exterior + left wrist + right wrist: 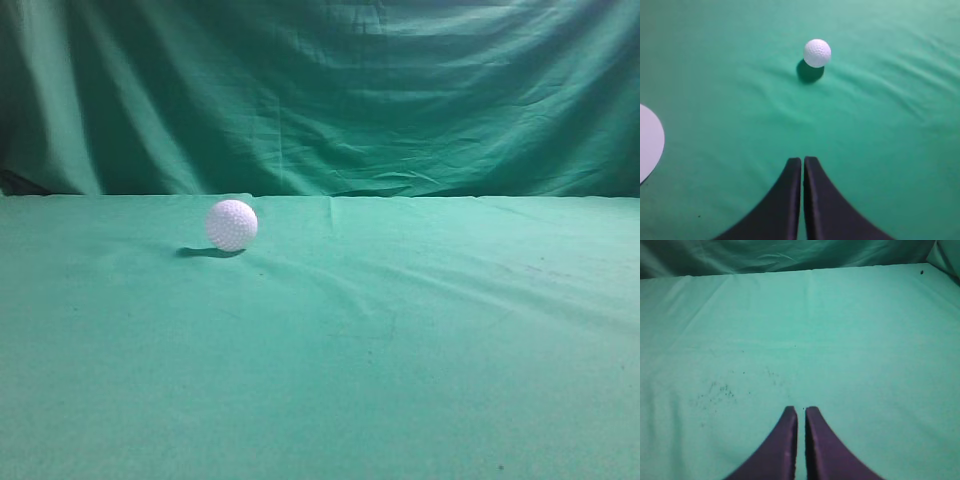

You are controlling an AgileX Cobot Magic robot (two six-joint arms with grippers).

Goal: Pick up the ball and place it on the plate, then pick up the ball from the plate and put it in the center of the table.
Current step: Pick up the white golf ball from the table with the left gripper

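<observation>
A white dimpled ball (231,224) rests on the green cloth, left of centre in the exterior view. In the left wrist view the ball (817,52) lies well ahead of my left gripper (803,160), which is shut and empty. The edge of a white plate (649,141) shows at the left border of that view. My right gripper (800,410) is shut and empty over bare cloth; no ball or plate shows in the right wrist view. Neither gripper shows in the exterior view.
The table is covered by a wrinkled green cloth (400,340), with a green curtain (330,90) hanging behind it. The table's far edge (805,270) shows in the right wrist view. Small dark specks (720,390) dot the cloth there.
</observation>
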